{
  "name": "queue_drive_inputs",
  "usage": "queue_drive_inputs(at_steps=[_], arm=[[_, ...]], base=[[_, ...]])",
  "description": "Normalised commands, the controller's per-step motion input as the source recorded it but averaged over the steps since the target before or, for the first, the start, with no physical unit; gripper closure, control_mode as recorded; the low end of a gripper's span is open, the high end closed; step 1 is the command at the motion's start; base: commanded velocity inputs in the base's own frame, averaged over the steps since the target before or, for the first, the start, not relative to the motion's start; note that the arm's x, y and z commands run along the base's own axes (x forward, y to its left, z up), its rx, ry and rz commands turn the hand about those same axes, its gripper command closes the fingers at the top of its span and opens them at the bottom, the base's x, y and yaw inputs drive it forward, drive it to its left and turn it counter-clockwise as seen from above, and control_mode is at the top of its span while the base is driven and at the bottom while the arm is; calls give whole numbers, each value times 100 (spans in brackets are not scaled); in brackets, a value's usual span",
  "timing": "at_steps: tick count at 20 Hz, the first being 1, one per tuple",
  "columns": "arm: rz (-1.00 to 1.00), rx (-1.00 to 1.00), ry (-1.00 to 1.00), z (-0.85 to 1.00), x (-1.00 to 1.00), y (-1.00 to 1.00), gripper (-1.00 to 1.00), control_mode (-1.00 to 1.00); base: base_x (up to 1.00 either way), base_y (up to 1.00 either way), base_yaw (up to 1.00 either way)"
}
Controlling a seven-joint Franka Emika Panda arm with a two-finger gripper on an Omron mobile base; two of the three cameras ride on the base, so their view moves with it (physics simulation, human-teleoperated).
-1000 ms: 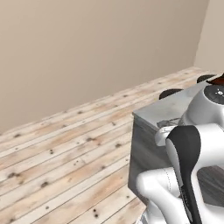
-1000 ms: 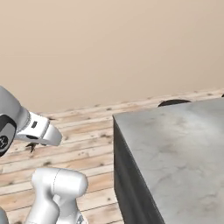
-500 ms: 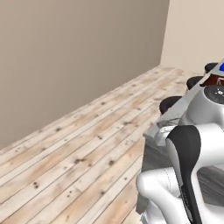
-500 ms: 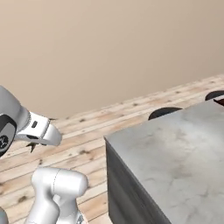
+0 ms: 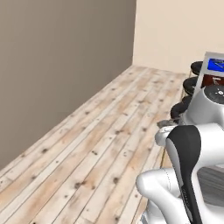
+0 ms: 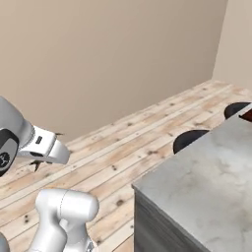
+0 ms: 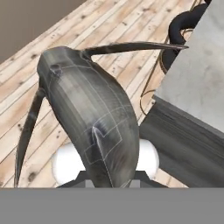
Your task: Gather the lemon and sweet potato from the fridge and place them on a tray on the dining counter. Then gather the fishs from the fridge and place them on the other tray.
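I have a fish (image 7: pixel 94 127) pinched between the jaws of the gripper (image 7: pixel 105 177), its dark grey body filling the hand view, a long thin fin arching over the top and another down the left side; the grip looks firm, the jaws nearly closed on it; compared with a second ago the whole scene in both base views has swung, so the base is turning, not the objects moving; the dining counter (image 6: pixel 206 177) now sits further right in the right base view, with dark stools (image 6: pixel 189 139) beside it; in the left base view the blue tray (image 5: pixel 215 65) has come into sight at the far right edge, with a reddish-brown tray (image 5: pixel 213 80) just below it; I judge this the carrying leg for the fish, with the drive to the blue tray remaining.
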Motion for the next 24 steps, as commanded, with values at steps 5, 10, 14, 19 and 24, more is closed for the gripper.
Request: queue_drive_inputs(at_steps=[5,10,14,19,24], arm=[[0,0,0,0,0,0,100,100],[0,0,0,0,0,0,100,100],[0,0,0,0,0,0,100,100],[0,0,0,0,0,0,100,100],[0,0,0,0,0,0,100,100]], base=[[83,59,-38],[84,53,-41],[80,49,-44],[78,51,-44],[78,54,-45]])
